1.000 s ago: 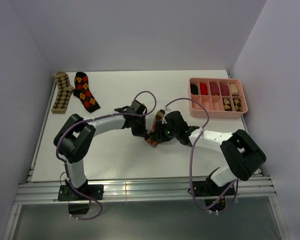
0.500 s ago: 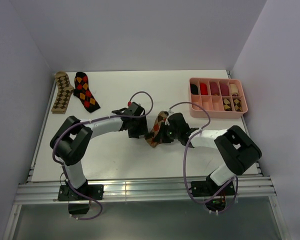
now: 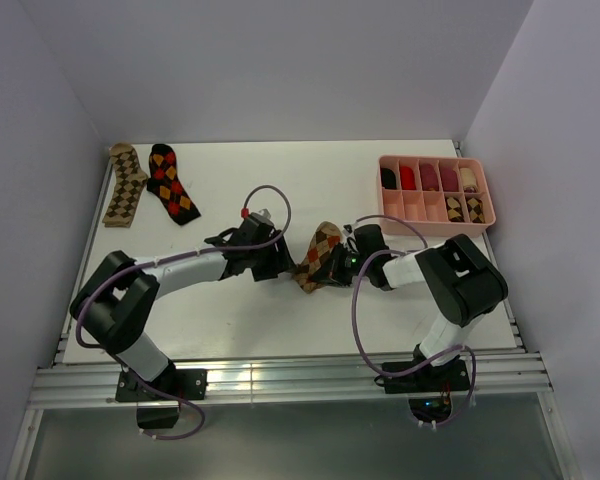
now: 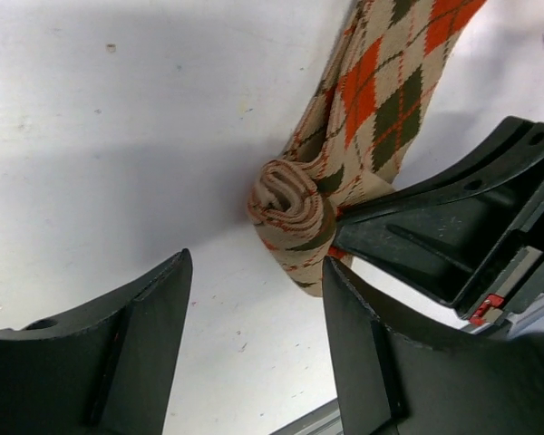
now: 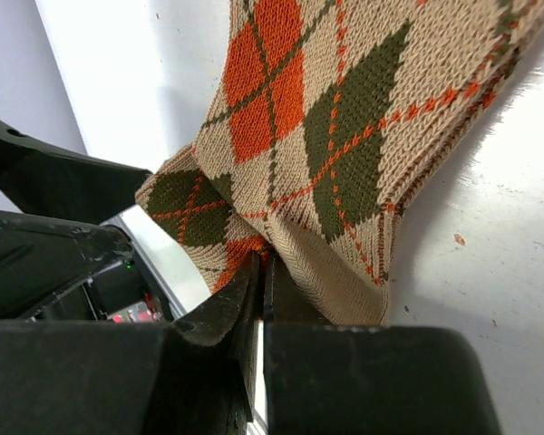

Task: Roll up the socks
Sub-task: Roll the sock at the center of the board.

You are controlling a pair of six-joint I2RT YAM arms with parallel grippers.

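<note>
white table (image 3: 240,310), pale walls (image 3: 280,70) | left pincer (image 4: 254,299) agape, empty | right pincer (image 5: 261,272) clamped on beige sock (image 5: 326,136)

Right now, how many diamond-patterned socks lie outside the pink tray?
3. A tan-brown sock and a black-red sock lie side by side at the far left corner; a beige-orange sock lies mid-table, partly rolled, in the right gripper.

Beige argyle sock (image 4: 358,127); orange, dark-brown diamonds.
</note>
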